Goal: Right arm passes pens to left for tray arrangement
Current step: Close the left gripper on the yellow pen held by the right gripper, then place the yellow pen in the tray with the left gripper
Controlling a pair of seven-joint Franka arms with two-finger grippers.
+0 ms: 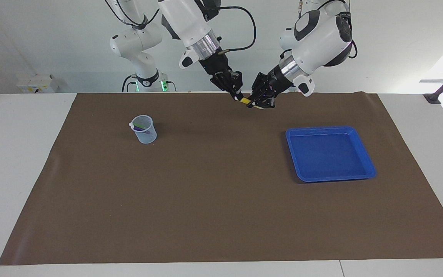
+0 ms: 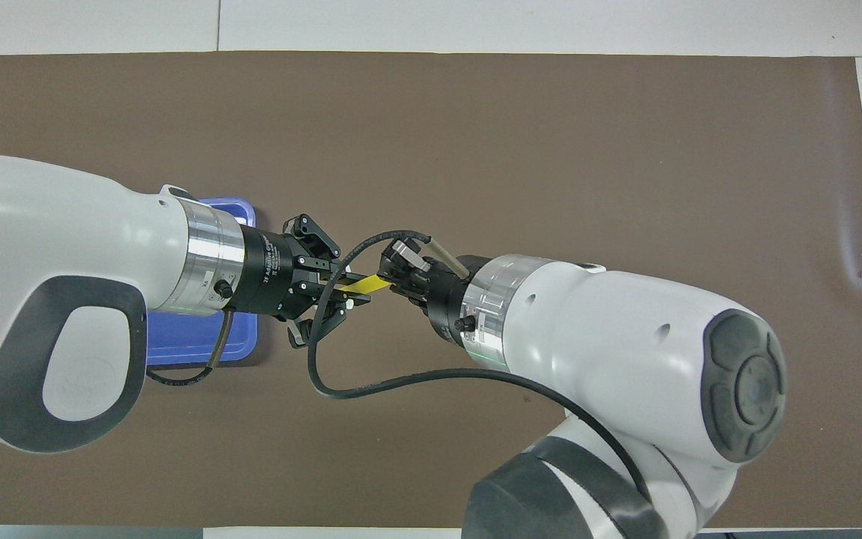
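The yellow pen (image 1: 247, 101) hangs in the air between both grippers, over the middle part of the mat; it also shows in the overhead view (image 2: 370, 284). My right gripper (image 1: 238, 97) (image 2: 392, 279) is shut on one end of it. My left gripper (image 1: 255, 104) (image 2: 344, 289) has its fingers closed around the other end. The blue tray (image 1: 329, 154) lies empty toward the left arm's end; my left arm hides most of it in the overhead view (image 2: 191, 340). The green pen (image 1: 140, 125) and purple pen (image 1: 145, 130) stand in a clear cup (image 1: 144, 134).
The clear cup stands on the brown mat (image 1: 214, 192) toward the right arm's end; my right arm hides it in the overhead view. A black cable (image 2: 326, 374) loops from my right wrist above my left gripper's fingers.
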